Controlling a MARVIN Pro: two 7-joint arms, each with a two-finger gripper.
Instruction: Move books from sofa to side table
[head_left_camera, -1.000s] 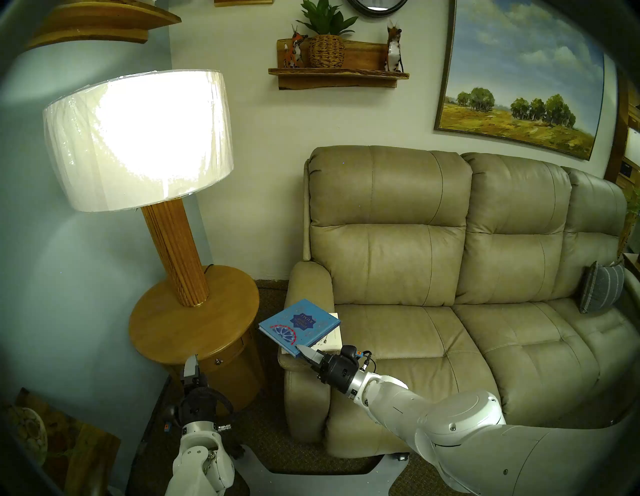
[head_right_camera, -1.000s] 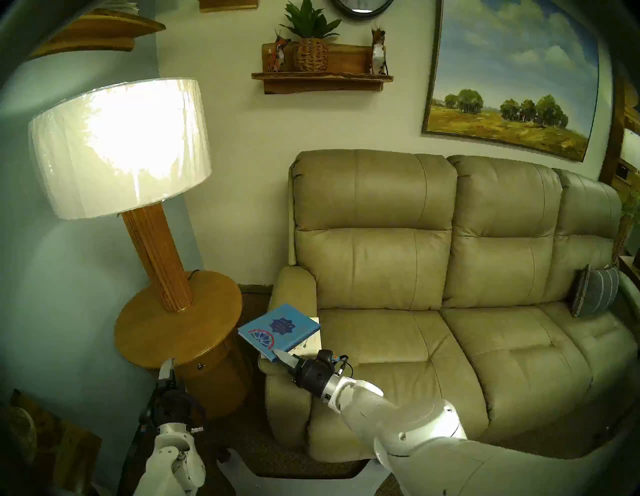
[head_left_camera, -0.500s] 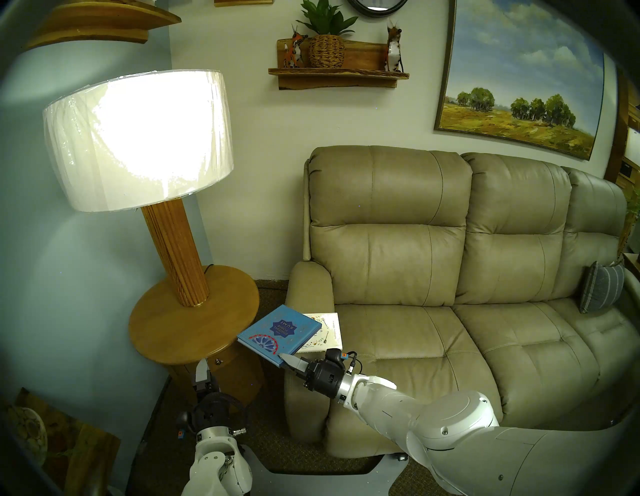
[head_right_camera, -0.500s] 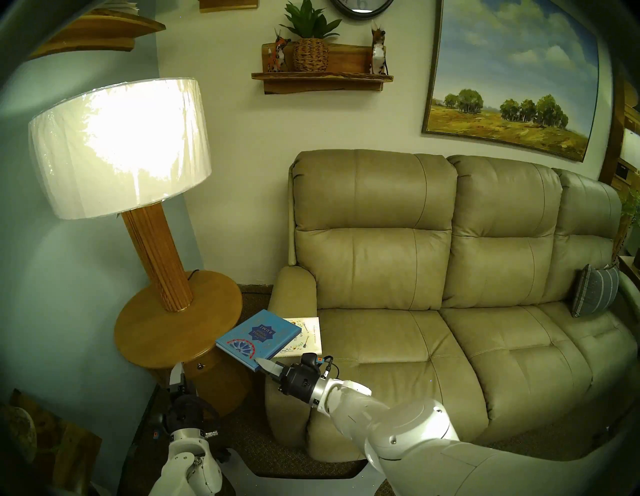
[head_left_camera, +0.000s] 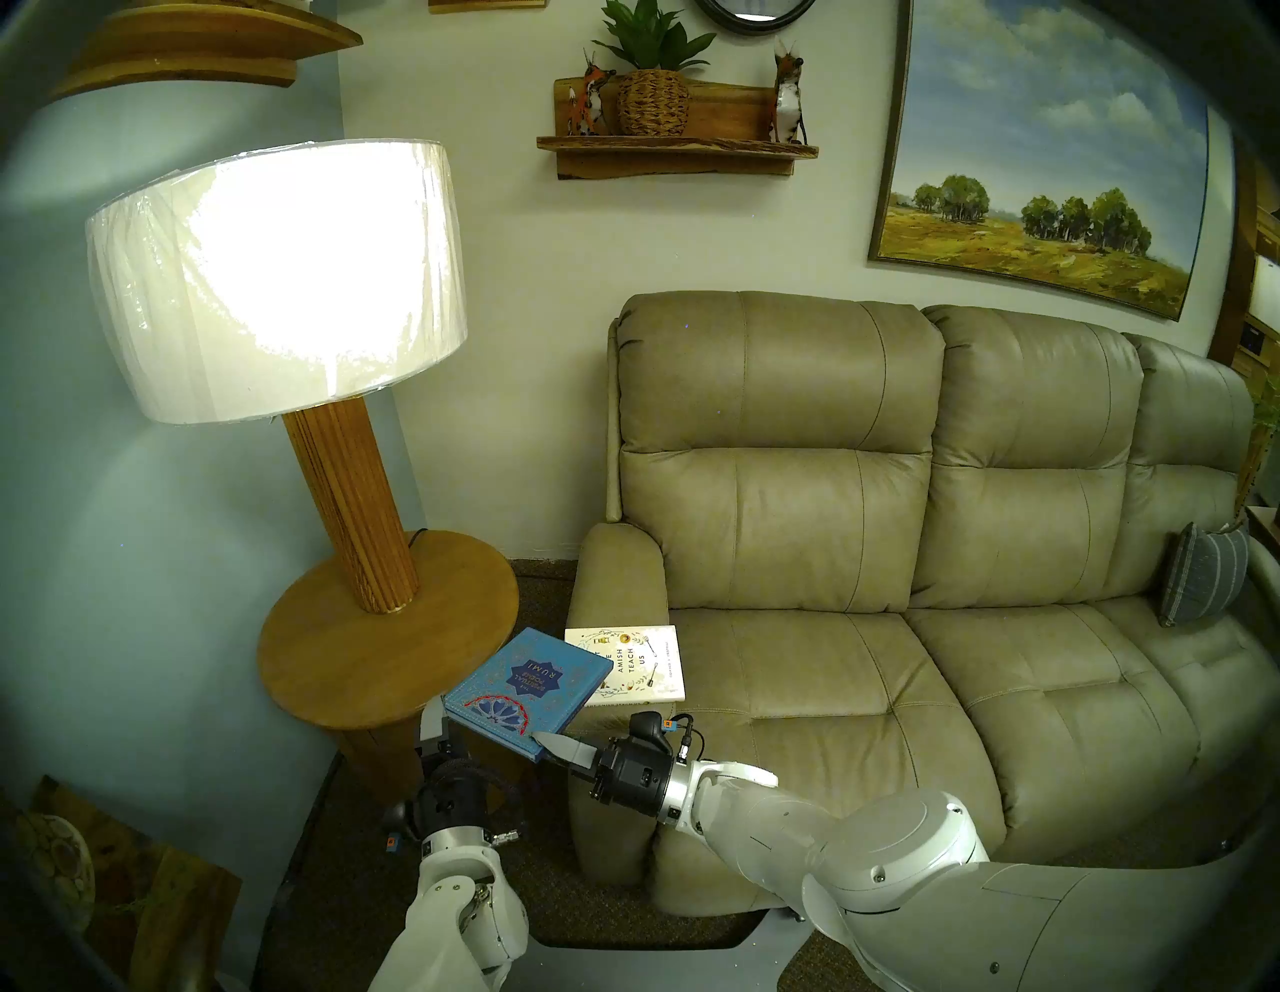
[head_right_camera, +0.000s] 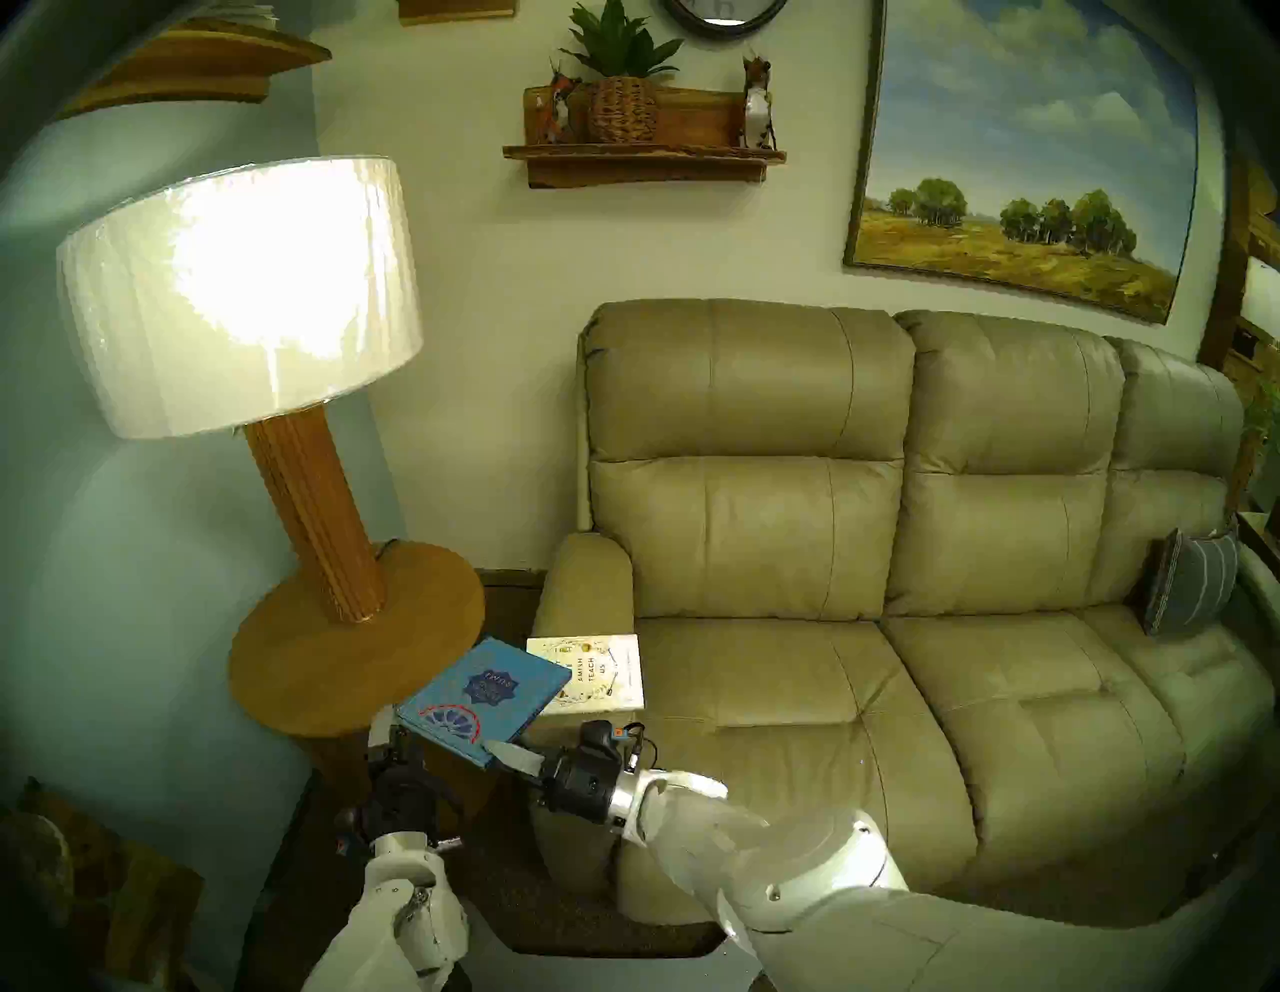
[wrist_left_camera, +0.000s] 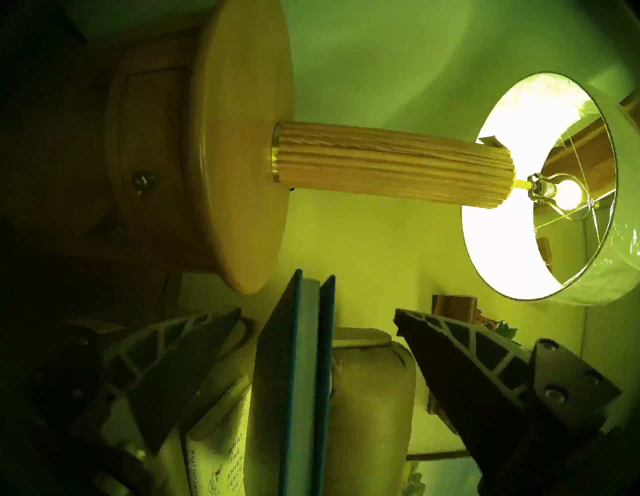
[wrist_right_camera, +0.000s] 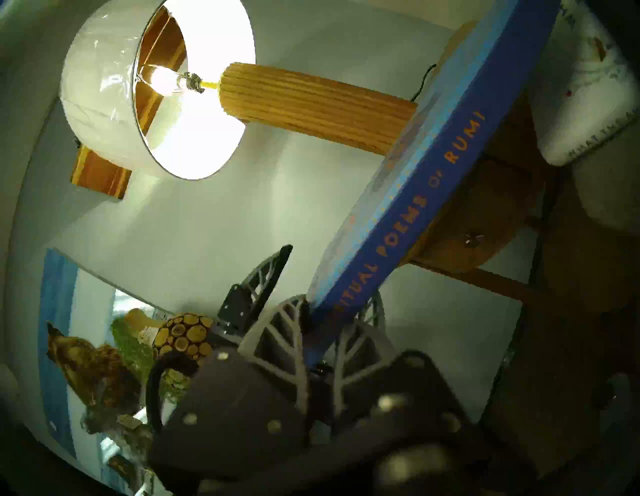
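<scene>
Rumi book's off the sofa arm now, halfway to the table

right gripper (head_left_camera: 554, 742) clamped on the blue book (head_left_camera: 530, 686) corner, swung left off the white book (head_left_camera: 641, 663), which stays on the sofa (head_left_camera: 796, 665). Left gripper (wrist_left_camera: 317, 350) fingers spread around its edge by the side table (head_left_camera: 332, 665), so a handoff looks likely

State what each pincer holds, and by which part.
Right pincer grips the blue Rumi book at its near spine corner. Left pincer is open, straddling the book's edge.
</scene>
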